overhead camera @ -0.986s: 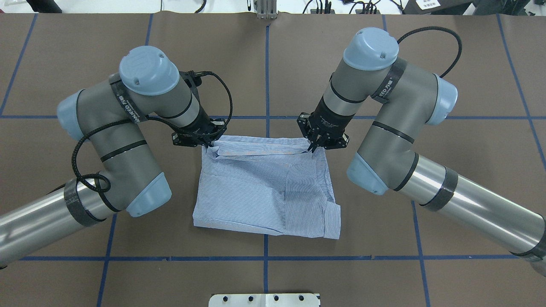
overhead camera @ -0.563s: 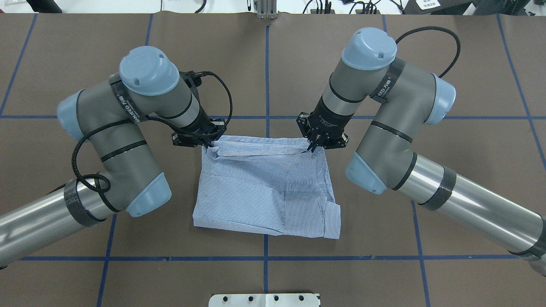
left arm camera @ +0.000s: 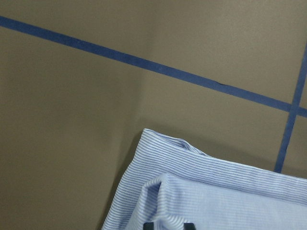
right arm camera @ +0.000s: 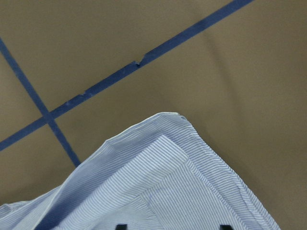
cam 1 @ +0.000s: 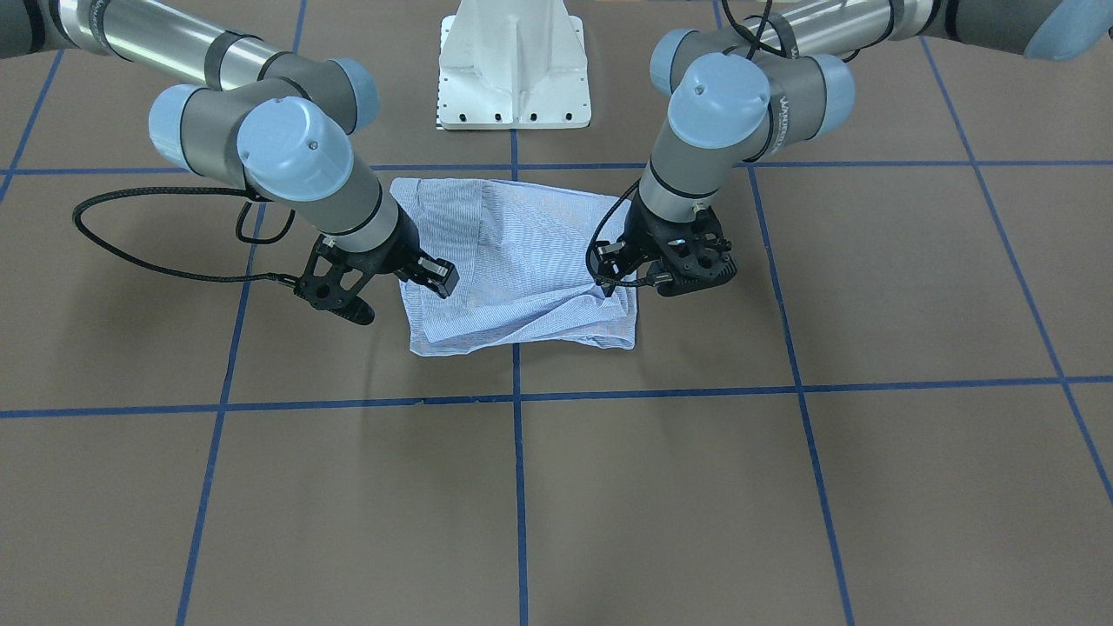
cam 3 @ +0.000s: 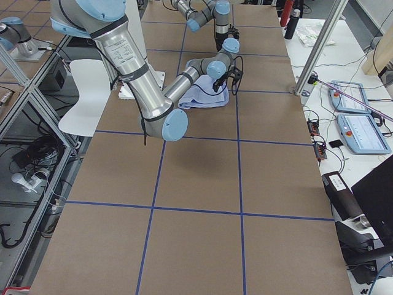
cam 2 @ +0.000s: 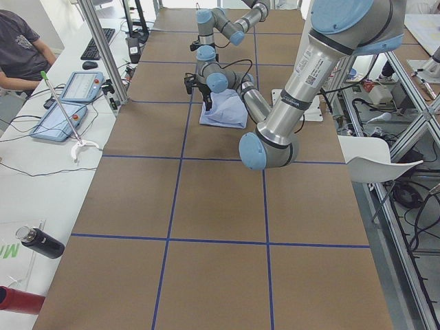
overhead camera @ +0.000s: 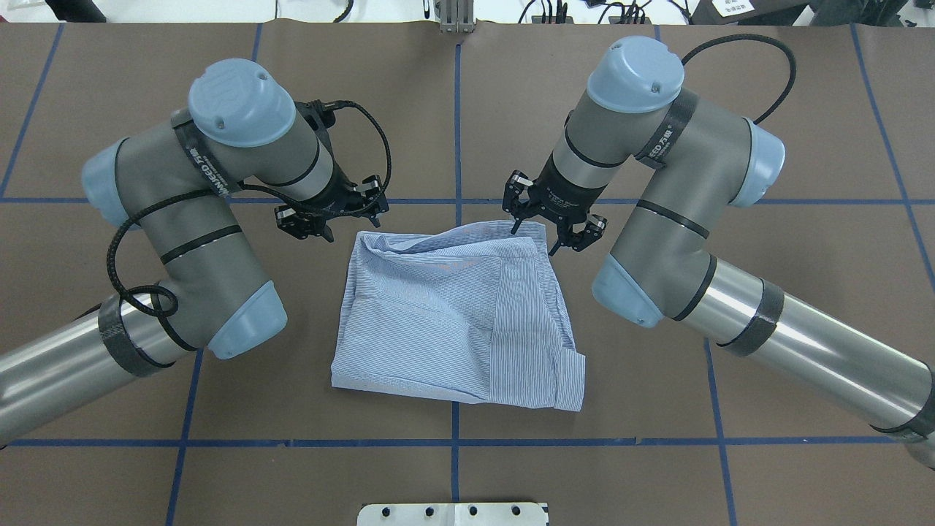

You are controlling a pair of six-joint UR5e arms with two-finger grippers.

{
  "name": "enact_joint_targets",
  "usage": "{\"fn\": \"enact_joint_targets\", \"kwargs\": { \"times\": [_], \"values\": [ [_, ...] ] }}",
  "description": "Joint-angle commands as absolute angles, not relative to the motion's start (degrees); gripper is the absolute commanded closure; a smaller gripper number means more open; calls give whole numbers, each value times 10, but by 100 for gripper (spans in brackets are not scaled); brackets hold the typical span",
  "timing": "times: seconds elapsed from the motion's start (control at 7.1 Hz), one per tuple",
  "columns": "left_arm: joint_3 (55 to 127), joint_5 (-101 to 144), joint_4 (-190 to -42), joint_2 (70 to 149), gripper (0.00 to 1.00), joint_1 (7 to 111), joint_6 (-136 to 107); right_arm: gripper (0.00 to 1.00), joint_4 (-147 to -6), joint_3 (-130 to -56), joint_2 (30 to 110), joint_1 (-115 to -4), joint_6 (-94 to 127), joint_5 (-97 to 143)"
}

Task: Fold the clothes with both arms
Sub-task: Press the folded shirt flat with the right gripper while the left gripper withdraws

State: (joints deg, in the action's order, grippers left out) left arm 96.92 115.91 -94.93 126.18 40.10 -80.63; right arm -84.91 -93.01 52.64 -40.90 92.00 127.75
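**Q:** Where do we stand, starting with the front-facing view?

**A:** The shirt [cam 1: 513, 261] lies on the table [cam 1: 522, 504] between the arms, just in front of the white pedestal [cam 1: 513, 69]. It is already folded into a compact, rough rectangle. The left gripper [cam 1: 611, 276] hangs at one corner of the edge farthest from the base. The right gripper [cam 1: 396, 295] hangs at the other corner, fingers spread wide.

**Q:** And from overhead?

**A:** We read both claws as parted and holding nothing. The right one straddles the far right corner, and the left one sits just beside the far left corner. No sleeve hangs loose. The far edge is rumpled and slightly raised, and a cuff-like flap juts out at the near right corner.

**Q:** The two side views?

**A:** They show only a small pale bundle under both wrists. We cannot read the fingers from there.

**Q:** The wrist cameras?

**A:** Each looks down on a layered striped corner resting on the brown surface, near the blue tape lines [left arm camera: 144, 64]. The right wrist view shows two dark fingertips well apart. The left wrist view shows two dark fingertips, apart, at the bottom edge.

**Q:** What remains?

**A:** We judge the main folds done. What is left is flattening the far edge and squaring the stray flap, and perhaps one last fold.
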Motion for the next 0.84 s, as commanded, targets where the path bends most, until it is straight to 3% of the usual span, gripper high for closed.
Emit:
{"fn": "enact_joint_targets", "kwargs": {
  "times": [0.0, 0.7],
  "values": [
    [981, 1158, -941, 1257, 0, 433, -802, 0, -853, -975, 526, -402, 921, 1268],
    [1035, 1158, -894, 1201, 0, 484, -715, 0, -855, -974, 508, -232, 784, 1048]
  ]
}}
